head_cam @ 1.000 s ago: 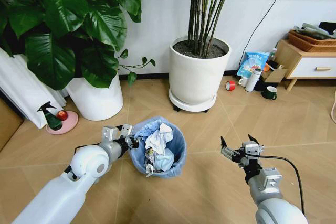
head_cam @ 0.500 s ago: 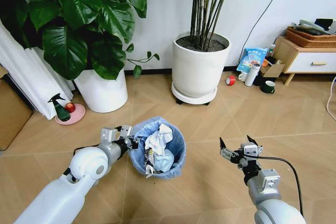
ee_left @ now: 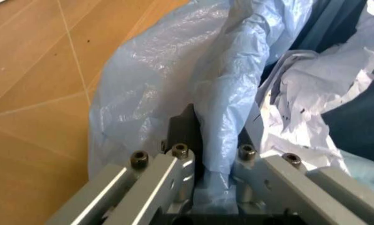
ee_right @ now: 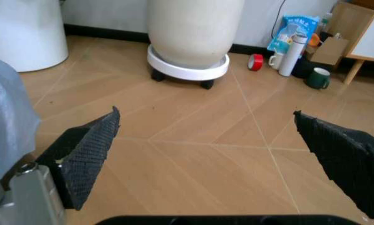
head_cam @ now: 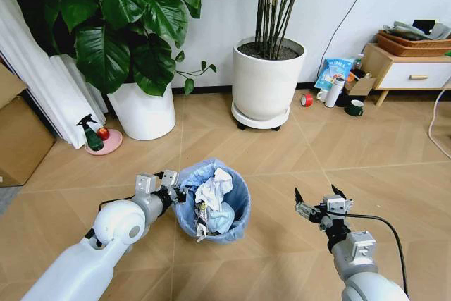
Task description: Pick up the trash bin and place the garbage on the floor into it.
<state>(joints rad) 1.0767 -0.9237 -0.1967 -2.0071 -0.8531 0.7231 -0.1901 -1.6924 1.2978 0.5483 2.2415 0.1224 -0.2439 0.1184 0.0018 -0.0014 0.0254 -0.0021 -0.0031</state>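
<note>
The left pincer [head_cam: 171,187] is gripping the trash bin [head_cam: 211,199] by its rim, with the light-blue plastic bag [ee_left: 193,89] pinched between its fingers [ee_left: 174,176], as the left wrist view is showing close up. The bin is sitting or hanging low over the floor [head_cam: 282,167] between the two arms, and whether its base is touching the boards cannot be told. Crumpled white paper [head_cam: 213,187] and wrappers are filling it nearly to the rim. The right pincer [head_cam: 318,204] is hovering empty with its fingers spread wide, well apart from the bin, above bare boards. Two large white plant pots [head_cam: 266,86] are standing by the far wall, and a red tape roll [head_cam: 307,99] is lying near a low cabinet [head_cam: 405,68].

The risk, as a judgement: the grip is taking in slippery bag film along with the rim, so the bag could slide and let the bin tilt or drop. With paper piled this high, any tipping could be spilling litter back onto the floor.
</note>
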